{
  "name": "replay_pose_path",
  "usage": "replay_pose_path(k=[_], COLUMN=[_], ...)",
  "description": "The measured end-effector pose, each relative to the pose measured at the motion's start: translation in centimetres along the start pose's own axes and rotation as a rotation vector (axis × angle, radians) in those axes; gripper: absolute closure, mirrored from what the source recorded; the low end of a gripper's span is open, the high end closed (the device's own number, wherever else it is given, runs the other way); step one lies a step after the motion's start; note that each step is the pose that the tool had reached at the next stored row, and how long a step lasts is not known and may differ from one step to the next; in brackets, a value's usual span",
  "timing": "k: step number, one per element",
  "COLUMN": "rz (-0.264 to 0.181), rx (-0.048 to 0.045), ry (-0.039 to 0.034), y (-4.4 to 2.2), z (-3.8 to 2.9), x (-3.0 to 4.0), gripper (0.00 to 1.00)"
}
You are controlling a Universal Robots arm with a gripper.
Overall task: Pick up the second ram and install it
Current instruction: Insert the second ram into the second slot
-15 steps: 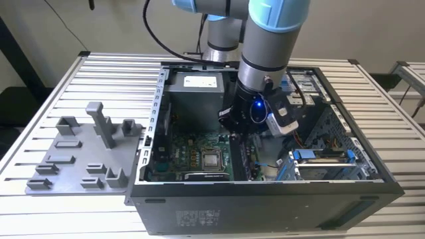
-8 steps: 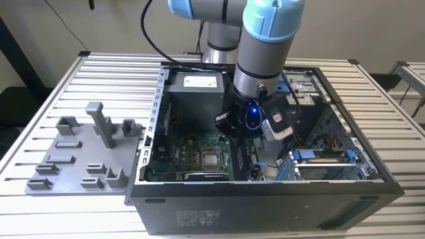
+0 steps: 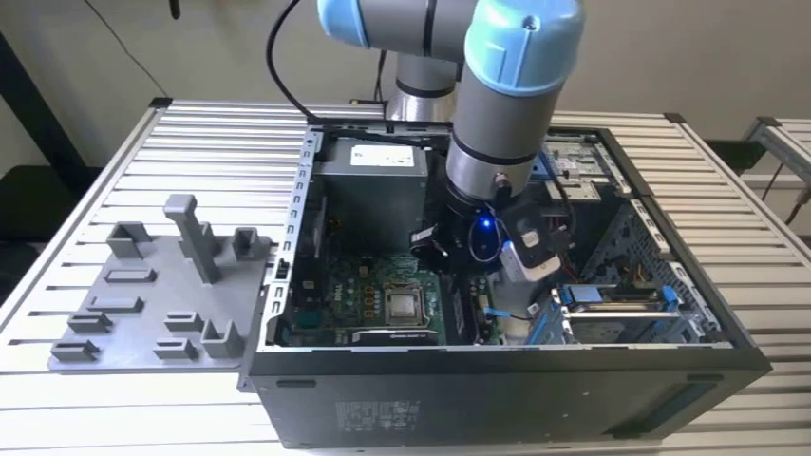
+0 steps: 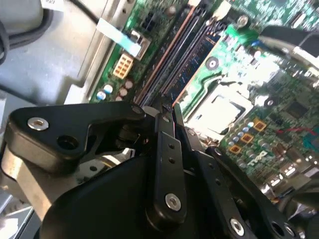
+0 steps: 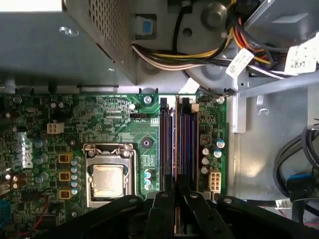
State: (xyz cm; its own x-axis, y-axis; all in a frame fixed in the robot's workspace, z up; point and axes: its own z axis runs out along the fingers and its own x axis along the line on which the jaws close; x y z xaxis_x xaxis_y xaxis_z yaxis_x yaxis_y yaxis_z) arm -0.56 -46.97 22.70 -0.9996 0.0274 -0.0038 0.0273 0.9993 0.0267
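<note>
Case: a black open-sided metal computer case (image 3: 507, 389) is lying on the slatted white metal table (image 3: 127, 161), with a green motherboard (image 3: 332, 285) showing inside.
Landmark: the square silver-lidded processor (image 3: 405, 306) is sitting in its socket on that board; it is showing in both wrist views (image 4: 217, 112) (image 5: 107, 179).
Arm: the grey robot arm with pale blue joint caps (image 3: 507, 114) is reaching down into the case, beside the processor on the exterior view's right.
Hand: the black hand (image 5: 175, 199) is hanging just beside the processor, over the near end of the long black memory slots (image 5: 167, 144); in the second wrist view (image 4: 169, 109) it is sitting in line with those slots.
Hand state: it is nearly closed, pinching something thin, most likely the memory stick.
Second ram: a slim dark memory stick with a row of black chips (image 4: 197, 62) is standing on edge in one slot beside the processor, its near end running up to the hand; the hand is most likely pinching it.
Power supply: a grey metal box (image 3: 370, 166) is sitting behind the processor.
Fixture: a grey plastic holder tray (image 3: 165, 285) is resting on the table, well apart from the processor, outside the case on the exterior view's left.
</note>
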Motion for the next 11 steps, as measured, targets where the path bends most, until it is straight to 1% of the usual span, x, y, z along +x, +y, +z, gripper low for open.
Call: replay_pose_path(k=[5, 11], rz=[0.000, 0.000], rx=[0.0001, -0.0003], ry=[0.0000, 0.0000], y=[-0.08, -0.28], z=[0.47, 0.58], x=[0.14, 0.26], gripper=[0.86, 0.86])
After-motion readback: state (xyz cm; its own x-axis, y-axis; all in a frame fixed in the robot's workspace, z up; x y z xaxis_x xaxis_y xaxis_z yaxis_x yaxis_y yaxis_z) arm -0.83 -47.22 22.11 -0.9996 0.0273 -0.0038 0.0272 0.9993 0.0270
